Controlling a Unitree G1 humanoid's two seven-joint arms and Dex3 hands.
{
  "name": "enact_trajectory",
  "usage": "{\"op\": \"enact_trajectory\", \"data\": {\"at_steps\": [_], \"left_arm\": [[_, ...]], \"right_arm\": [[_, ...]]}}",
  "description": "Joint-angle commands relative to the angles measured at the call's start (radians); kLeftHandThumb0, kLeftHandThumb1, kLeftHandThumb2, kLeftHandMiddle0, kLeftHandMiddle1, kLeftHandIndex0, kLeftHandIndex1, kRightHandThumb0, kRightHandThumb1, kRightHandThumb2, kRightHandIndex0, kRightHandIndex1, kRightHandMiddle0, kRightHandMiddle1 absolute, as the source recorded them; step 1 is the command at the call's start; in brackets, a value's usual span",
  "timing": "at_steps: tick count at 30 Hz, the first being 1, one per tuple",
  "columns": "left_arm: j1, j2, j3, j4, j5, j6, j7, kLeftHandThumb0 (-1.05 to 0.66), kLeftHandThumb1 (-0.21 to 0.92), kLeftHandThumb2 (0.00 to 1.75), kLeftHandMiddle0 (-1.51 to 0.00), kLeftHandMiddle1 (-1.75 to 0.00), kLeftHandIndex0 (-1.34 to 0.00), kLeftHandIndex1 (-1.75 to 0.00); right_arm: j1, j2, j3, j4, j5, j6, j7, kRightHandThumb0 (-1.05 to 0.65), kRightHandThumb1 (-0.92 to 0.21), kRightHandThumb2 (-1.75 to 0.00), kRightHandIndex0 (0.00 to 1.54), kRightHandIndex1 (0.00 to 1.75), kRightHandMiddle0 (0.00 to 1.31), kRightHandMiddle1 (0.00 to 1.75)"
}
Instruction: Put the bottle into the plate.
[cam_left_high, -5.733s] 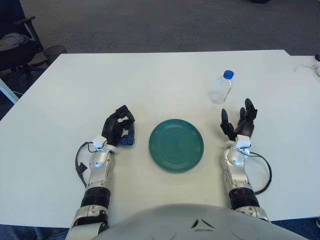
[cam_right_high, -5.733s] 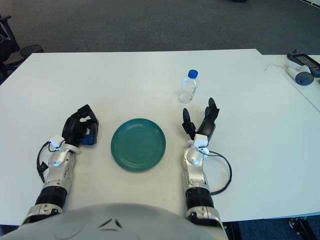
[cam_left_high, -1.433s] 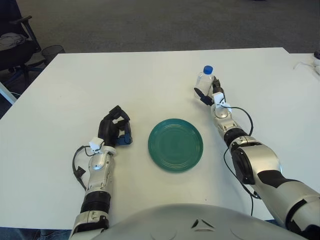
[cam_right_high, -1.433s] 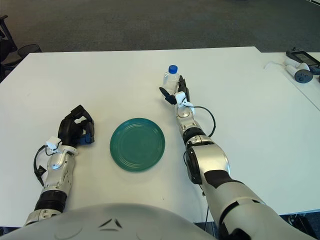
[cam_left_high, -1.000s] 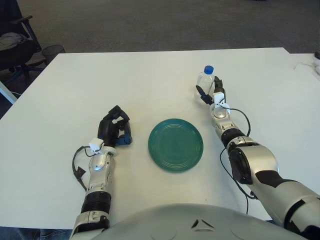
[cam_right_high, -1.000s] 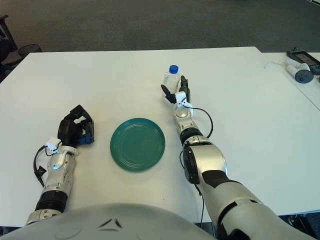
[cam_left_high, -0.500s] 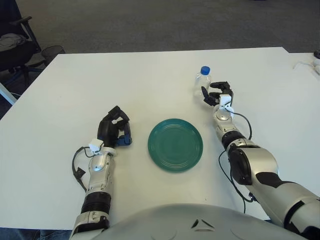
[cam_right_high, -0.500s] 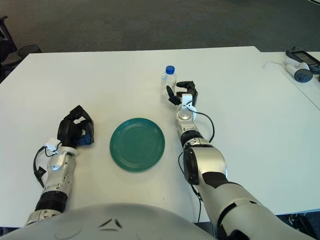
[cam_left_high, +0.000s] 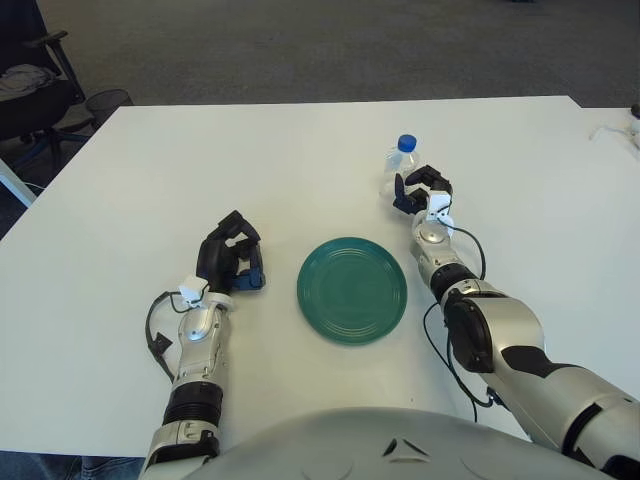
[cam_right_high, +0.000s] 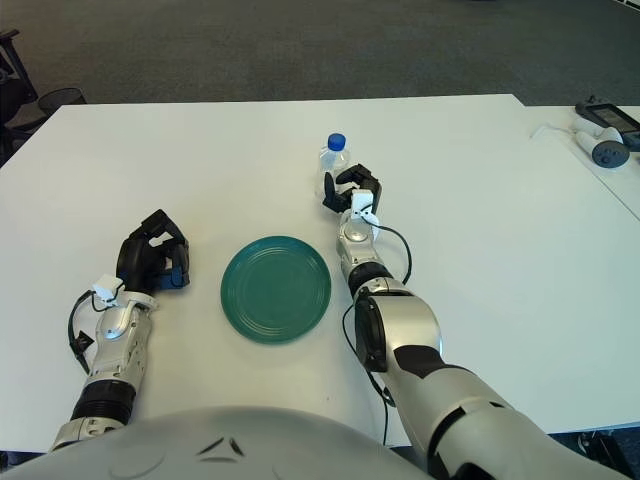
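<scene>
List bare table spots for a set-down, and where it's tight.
Bare: the table far-left stretch beyond the left hand, the far-right stretch right of the right hand, and the plate top itself. Tight: around the bottle, where the right hand crowds it, and the gap between left hand and plate.

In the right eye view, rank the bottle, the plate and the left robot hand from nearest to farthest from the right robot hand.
1. Bottle: right beside the right robot hand, at its far left.
2. Plate: nearer the robot, to the left.
3. Left robot hand: beside the plate, far left.
</scene>
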Motion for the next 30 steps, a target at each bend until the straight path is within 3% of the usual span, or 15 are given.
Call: {"op": "enact_trajectory", "data": {"at_steps": [1, 30], "left_arm": [[0.042, -0.014, 0.003, 0.055, -0.008, 0.021, -0.001, -0.59, 0.07, 1.62, -1.33, -1.75, -0.82, -1.75], [0.028, -0.014, 0.017, 0.091, -0.018, -0.001, -0.026, -0.61, 0.05, 1.65, -1.36, -1.75, -0.84, -1.75]], "right_arm": [[0.035, 0.003, -0.008, 0.032, 0.012, 0.047, 0.004, -0.12, -0.34, -1.26, 1.22, 1.75, 0.98, 1.75], [0.075, -0.002, -0.008, 0.031, 0.012, 0.042, 0.042, -0.13, -0.34, -1.25, 1.14, 1.75, 0.93, 1.75]]}}
